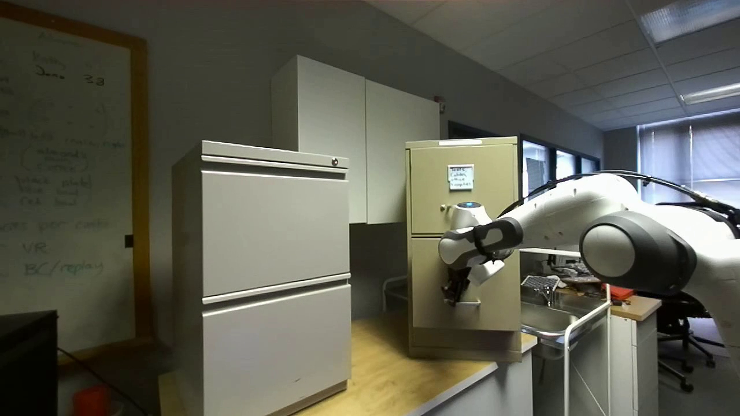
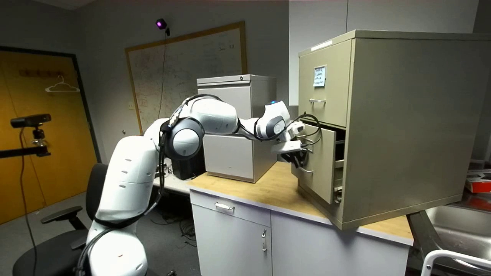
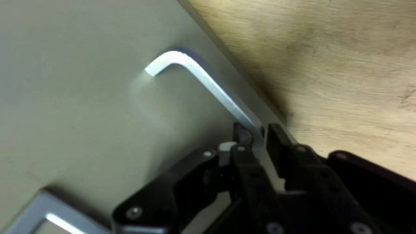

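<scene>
Gripper [image 3: 259, 134] on handle [image 3: 211, 85], lower drawer [image 2: 320, 165] ajar

An ext. view shows lower drawer standing partly out of tan cabinet [image 2: 406, 126], w/ stuff [image 2: 337, 193] inside; wrist cam gives drawer front, handle & wood counter [image 3: 357, 65] close up, not the opening. Label [image 1: 461, 178] on upper drawer [image 1: 426, 193] shows in both ext. views, not wrist. Stuff too small to ID; gray frame [image 3: 42, 203] at wrist view's bottom-left corner cut off; handle's near end hidden behind fingers [image 3: 279, 139]. Jaws pinching handle toward one end, bar btwn fingers, rest running free past tips.
</scene>
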